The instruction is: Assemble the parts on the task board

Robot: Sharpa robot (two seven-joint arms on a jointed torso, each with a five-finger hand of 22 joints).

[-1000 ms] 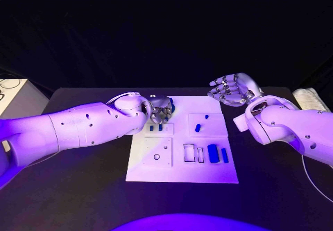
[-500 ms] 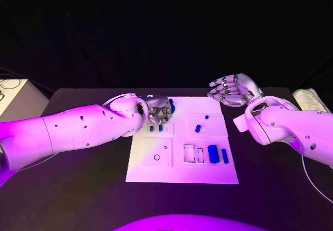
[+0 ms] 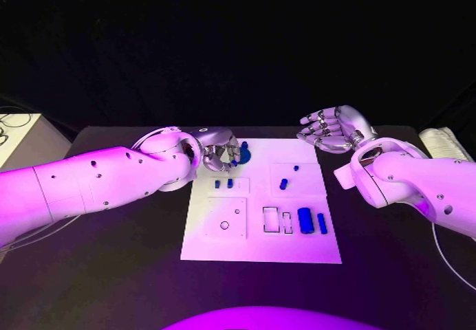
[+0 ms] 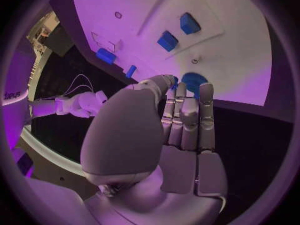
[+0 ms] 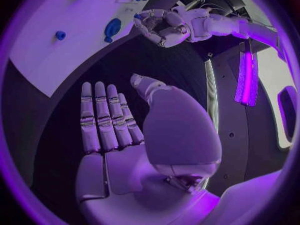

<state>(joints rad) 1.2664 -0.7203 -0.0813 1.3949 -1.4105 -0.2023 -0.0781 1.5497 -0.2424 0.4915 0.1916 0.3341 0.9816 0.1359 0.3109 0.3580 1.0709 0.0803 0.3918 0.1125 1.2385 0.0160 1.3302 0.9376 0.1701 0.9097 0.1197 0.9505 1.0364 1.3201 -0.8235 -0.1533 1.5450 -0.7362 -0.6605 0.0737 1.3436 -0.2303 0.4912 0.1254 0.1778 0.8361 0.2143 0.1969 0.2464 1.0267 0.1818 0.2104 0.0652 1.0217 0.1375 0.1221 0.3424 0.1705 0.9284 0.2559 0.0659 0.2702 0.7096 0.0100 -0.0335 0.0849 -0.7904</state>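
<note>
The white task board (image 3: 260,240) lies mid-table. A round blue part (image 3: 244,152) sits near its far left edge, also seen in the left wrist view (image 4: 195,80) and the right wrist view (image 5: 112,29). My left hand (image 3: 220,155) hovers just left of that part, fingertips (image 4: 187,92) close to it and a small blue part in its grip. The same hand (image 5: 161,27) looks loosely curled and apart from the round part. My right hand (image 3: 336,128) floats open beyond the board's far right corner, fingers (image 5: 103,120) straight and empty.
Two small blue parts (image 3: 223,183) stand nearer me than the left hand, a blue peg (image 3: 283,183) mid-board, and two longer blue parts (image 3: 310,221) at the right. Rectangular slots (image 3: 269,218) and a small hole (image 3: 224,224) lie nearer me. A pale roll (image 3: 441,141) sits at the table's right.
My left hand has drawn back to the left off the round blue part, which now shows uncovered on the board. The right hand has stayed where it was.
</note>
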